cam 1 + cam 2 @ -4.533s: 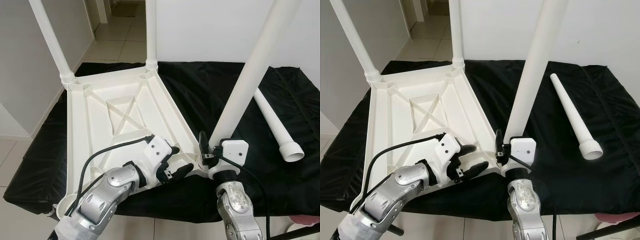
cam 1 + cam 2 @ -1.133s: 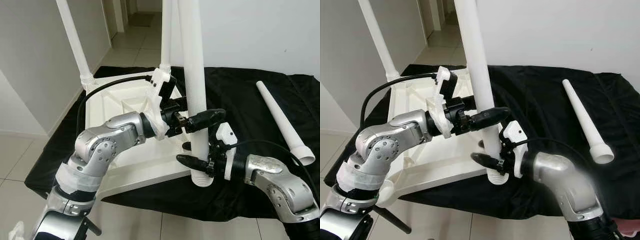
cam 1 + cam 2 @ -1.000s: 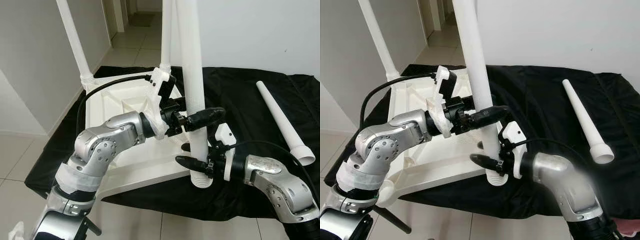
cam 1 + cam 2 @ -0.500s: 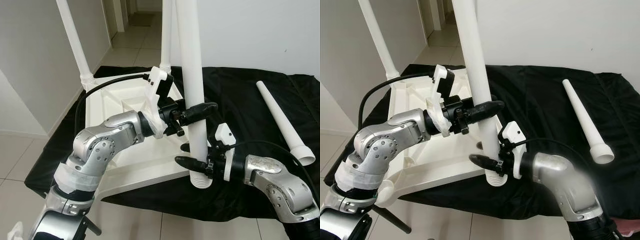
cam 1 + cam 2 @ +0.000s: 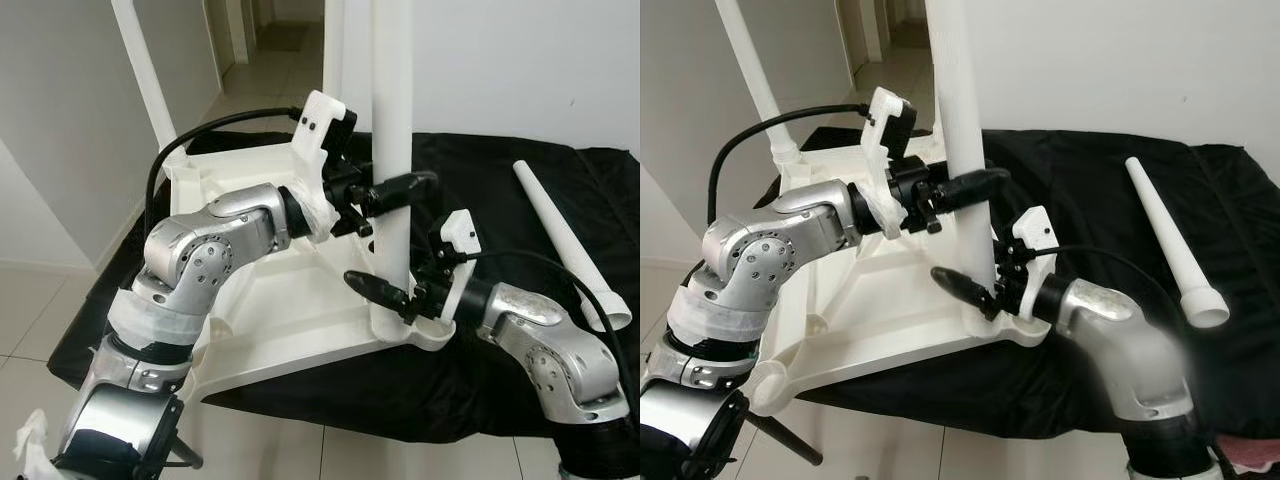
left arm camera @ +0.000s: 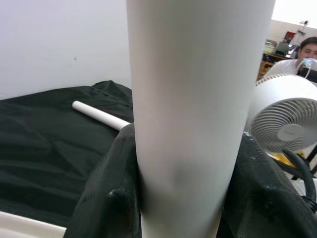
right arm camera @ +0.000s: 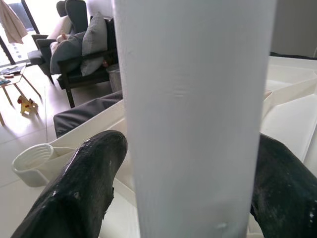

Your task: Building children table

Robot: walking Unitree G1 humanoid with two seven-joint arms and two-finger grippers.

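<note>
Here the white leg [image 5: 392, 150] is held upright, its long axis vertical, its foot just beside the near right corner socket of the overturned tabletop [image 5: 250, 300], which lies on the black-draped table [image 5: 480, 190]. Only the left end effector is clamped on it: the left end effector [image 5: 385, 193] grips from the left, higher up, while the right end effector [image 5: 395, 295] is open around it from the right, just above the socket and nearer to it. A spare leg [image 5: 565, 240] lies to the right.

Home: armchair [image 7: 81, 49], tiled floor [image 5: 250, 95]
</note>
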